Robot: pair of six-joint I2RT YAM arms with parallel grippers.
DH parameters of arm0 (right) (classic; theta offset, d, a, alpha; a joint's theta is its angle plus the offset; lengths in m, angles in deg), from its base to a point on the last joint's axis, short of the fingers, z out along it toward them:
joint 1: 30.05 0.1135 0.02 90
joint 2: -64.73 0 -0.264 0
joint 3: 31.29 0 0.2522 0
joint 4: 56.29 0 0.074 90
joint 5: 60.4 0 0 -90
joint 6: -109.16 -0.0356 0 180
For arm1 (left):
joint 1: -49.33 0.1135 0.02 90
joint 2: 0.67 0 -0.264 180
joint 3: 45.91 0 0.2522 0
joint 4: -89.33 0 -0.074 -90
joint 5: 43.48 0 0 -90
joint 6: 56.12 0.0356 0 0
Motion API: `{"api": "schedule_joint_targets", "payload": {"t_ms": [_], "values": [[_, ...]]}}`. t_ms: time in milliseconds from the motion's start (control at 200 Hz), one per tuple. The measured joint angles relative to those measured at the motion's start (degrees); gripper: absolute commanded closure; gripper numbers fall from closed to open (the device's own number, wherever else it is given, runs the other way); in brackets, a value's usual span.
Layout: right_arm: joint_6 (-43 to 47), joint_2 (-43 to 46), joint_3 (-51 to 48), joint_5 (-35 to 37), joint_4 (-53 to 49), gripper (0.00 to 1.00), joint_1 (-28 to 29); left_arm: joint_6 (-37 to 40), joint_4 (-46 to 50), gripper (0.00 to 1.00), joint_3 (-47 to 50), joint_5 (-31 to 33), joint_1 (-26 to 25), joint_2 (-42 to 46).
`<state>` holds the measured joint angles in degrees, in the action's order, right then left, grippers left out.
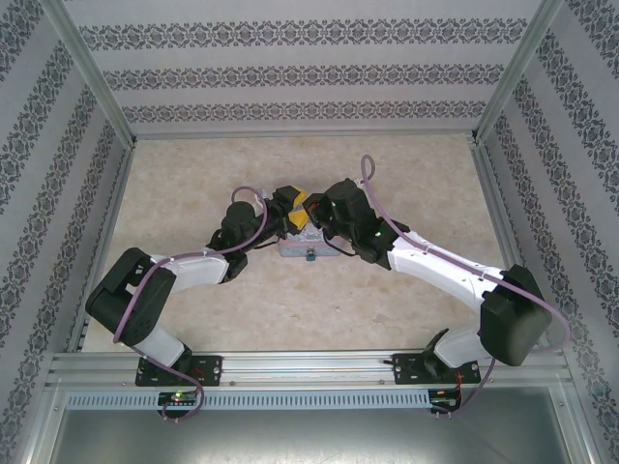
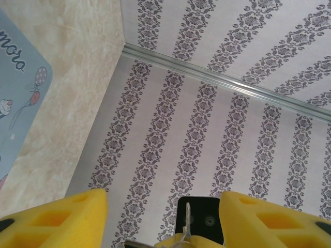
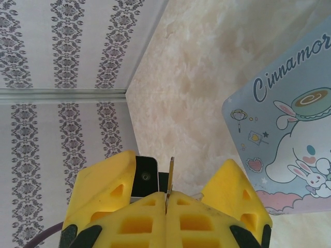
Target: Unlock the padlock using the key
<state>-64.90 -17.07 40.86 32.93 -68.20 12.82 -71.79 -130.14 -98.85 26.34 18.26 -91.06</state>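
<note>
Held left jaws roughly half open, yellow fingers (image 2: 51, 222) apart either side of a thin metal strip (image 2: 187, 217), pinching nothing. Spotted padlock (image 1: 309, 255) at near edge of tin (image 1: 290, 247). Clamped right jaws fully shut on key (image 3: 171, 173), edge-on.

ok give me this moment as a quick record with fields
right gripper: shut on the key, its blade sticking up past the fingers
left gripper: open, near the tin
padlock: small dark piece at the tin's near edge
lock state: too small to tell
</note>
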Motion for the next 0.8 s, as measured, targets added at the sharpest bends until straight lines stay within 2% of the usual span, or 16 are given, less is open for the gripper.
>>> {"api": "schedule_joint_targets", "payload": {"t_ms": [140,799], "values": [[-0.26,0.0,-1.4,0.02,0.98,1.0,0.0,-0.31,-0.37,0.52,0.02,0.83,0.0,0.0],[-0.26,0.9,-4.42,0.04,1.44,1.0,-0.07,-0.26,-0.37,0.6,0.96,2.49,0.0,0.0]]}}
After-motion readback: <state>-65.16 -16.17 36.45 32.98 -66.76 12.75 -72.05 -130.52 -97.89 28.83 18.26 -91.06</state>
